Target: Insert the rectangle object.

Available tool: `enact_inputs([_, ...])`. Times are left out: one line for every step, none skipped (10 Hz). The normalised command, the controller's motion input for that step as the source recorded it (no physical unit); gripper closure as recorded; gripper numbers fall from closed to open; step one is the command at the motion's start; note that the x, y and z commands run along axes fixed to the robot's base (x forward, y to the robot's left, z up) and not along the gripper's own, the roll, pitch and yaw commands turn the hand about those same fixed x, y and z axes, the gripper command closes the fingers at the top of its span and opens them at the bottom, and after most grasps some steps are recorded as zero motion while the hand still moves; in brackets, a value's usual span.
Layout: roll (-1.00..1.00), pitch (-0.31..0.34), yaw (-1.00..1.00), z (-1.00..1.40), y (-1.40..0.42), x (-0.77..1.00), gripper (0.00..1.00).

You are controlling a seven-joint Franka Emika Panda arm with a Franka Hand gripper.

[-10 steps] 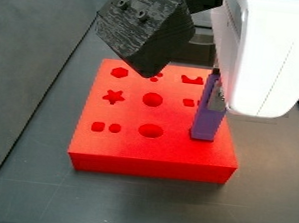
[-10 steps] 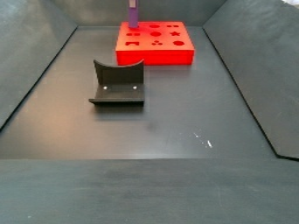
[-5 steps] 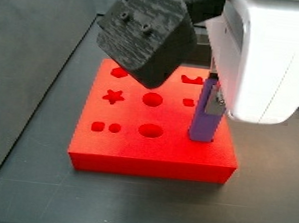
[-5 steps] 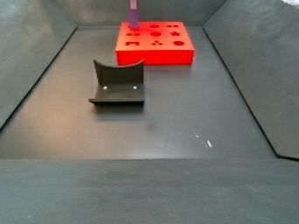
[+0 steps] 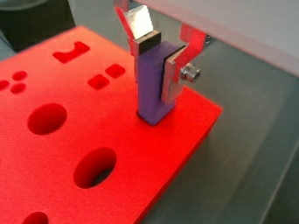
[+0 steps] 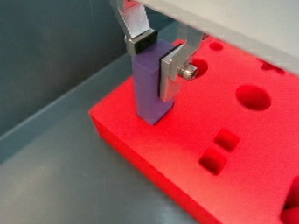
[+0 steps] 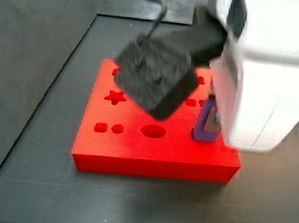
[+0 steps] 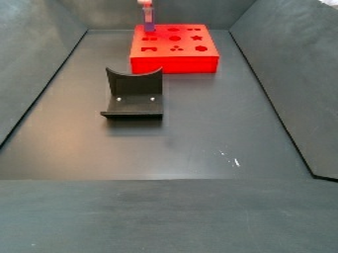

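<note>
Dark floor (image 8: pixel 199 128) carries the red block (image 8: pixel 176 46) and, apparently loose, a dark curved holder (image 8: pixel 133 94).

Fig.: Matte dark grey floor (image 8: pixel 172 148) is being shown in both side views. It is being enclosed by sloped dark walls at the left (image 8: pixel 34 59), right (image 8: pixel 297 69) and back (image 8: pixel 106 12); a near ledge (image 8: pixel 158 217) is being cut off by the frame edge. Small light glints (image 8: pixel 227 156) are being reflected off the floor. A paler grey strip (image 7: pixel 8 79) is being seen beside the floor's edge; wall or not can't be told.
</note>
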Motion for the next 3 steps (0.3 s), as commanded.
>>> enact_inputs([0.16,0.140,-0.13,-0.46,-0.05,0.12,1.00])
enact_inputs([0.11,0.096,-0.12,-0.28,0.00,0.04,1.00])
enact_inputs([0.00,0.000,0.00,0.00,0.00,0.00,1.00])
